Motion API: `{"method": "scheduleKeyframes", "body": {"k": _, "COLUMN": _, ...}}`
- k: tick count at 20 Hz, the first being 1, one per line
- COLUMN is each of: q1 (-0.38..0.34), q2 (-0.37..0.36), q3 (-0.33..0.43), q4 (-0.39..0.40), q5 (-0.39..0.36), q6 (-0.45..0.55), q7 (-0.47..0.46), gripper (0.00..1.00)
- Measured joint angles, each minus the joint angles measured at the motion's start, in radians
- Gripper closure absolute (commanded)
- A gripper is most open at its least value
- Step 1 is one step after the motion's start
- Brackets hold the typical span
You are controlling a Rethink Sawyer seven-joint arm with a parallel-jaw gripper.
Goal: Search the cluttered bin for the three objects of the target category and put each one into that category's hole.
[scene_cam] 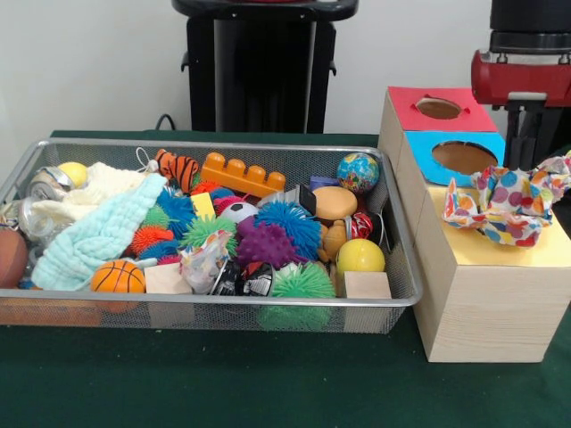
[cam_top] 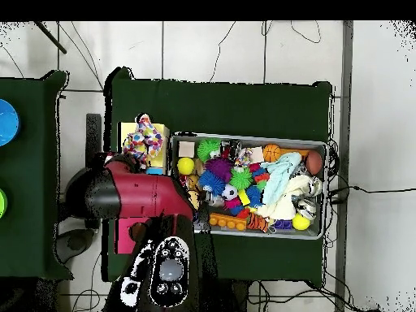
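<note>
A polka-dot cloth [scene_cam: 508,201] lies bunched up on the yellow top [scene_cam: 500,254] of the wooden box, its corners sticking up; the overhead view shows this cloth [cam_top: 145,142] too. My gripper [scene_cam: 533,152] hangs just behind and above it, its lower end hidden by the cloth. In the wire bin [scene_cam: 393,299] a mint-green cloth [scene_cam: 98,236] drapes over the left side, beside a cream cloth [scene_cam: 103,185]. From above, the mint cloth [cam_top: 280,175] and the cream cloth [cam_top: 297,192] lie at the bin's right end.
The box also has a red top with a hole [scene_cam: 438,108] and a blue top with a hole [scene_cam: 464,157]. The bin holds spiky balls, a yellow ball [scene_cam: 359,257], a globe ball [scene_cam: 358,172], an orange brick [scene_cam: 243,176], wooden blocks and a small basketball [scene_cam: 118,277].
</note>
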Motion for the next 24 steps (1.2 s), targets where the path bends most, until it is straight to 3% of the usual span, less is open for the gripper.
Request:
{"method": "scheduleKeyframes", "body": {"k": 14, "q1": 0.0, "q2": 0.012, "q3": 0.002, "q4": -0.001, "q5": 0.0, "q6": 0.0, "q7": 0.0, "gripper": 1.0}}
{"method": "scheduleKeyframes", "body": {"k": 24, "q1": -0.023, "q2": 0.071, "q3": 0.032, "q4": -0.007, "q5": -0.002, "q6": -0.028, "q7": 0.0, "gripper": 1.0}}
